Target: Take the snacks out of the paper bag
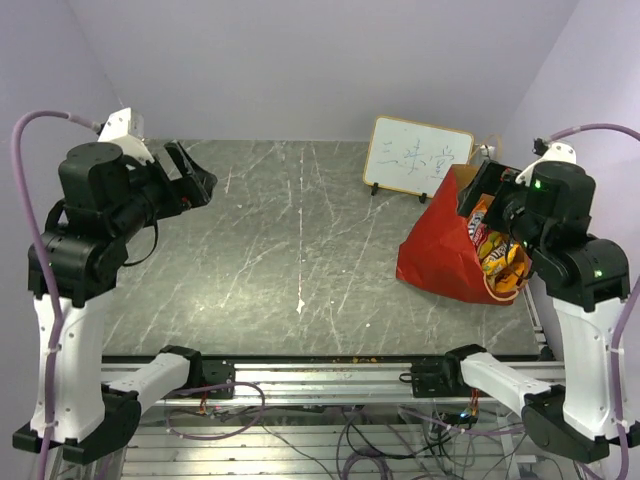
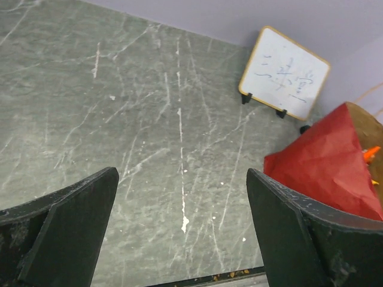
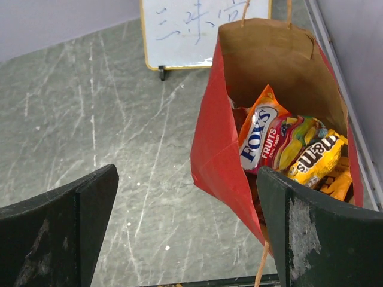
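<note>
The right gripper hangs with its jaws spread wide and nothing between them. It is right at the open mouth of the paper bag, looking down into it. The bag is red outside and brown inside, and it leans over on the bench with its mouth turned toward that arm. The snacks are all inside it. An orange packet marked FOX'S Fruits is on top, with a yellow packet with brown lettering touching it on the side nearer the bag's mouth. More orange packs lie beneath, too crowded to tell apart. One thin cord handle dangles from the rim nearest the gripper.

Just behind the bag, on its far side, a small whiteboard with blue scribbles stands on little black feet, close to the bag's closed end.

The left gripper is well apart from the bag, across the bench — raised, jaws just as wide, gripping nothing. From its wrist view the bag shows as a red flank and a bit of its brown inside at the edge, with bare grey marbled surface between.
</note>
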Controlling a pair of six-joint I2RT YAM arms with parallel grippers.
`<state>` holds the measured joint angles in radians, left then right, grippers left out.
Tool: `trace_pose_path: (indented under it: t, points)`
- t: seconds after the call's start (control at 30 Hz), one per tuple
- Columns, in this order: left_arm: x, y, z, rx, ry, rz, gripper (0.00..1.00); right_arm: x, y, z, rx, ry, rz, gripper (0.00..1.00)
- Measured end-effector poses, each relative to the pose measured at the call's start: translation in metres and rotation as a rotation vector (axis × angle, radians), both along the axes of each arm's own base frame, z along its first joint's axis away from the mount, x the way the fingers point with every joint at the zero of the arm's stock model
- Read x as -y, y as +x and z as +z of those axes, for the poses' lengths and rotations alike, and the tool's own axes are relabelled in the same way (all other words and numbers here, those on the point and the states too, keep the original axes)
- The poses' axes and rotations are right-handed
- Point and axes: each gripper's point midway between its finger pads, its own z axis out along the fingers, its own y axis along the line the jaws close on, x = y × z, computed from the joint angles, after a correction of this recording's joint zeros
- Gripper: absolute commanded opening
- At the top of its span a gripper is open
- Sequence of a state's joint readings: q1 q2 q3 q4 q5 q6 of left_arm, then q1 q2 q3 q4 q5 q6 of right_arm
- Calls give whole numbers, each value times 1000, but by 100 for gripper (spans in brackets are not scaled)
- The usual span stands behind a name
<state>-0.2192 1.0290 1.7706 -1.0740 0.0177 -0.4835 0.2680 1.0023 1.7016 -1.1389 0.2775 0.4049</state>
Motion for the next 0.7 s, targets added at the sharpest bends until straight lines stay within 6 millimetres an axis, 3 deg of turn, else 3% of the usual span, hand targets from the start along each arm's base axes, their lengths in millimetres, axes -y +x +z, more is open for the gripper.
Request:
trace_pose_path:
  t: [0.33, 0.7]
  points:
    - [-13, 42, -24, -79, 64, 113, 98, 10, 37, -18, -45, -59, -104, 100]
    - [-7, 75, -58, -142, 86, 121, 98, 29, 91, -36, -65, -117, -299, 100]
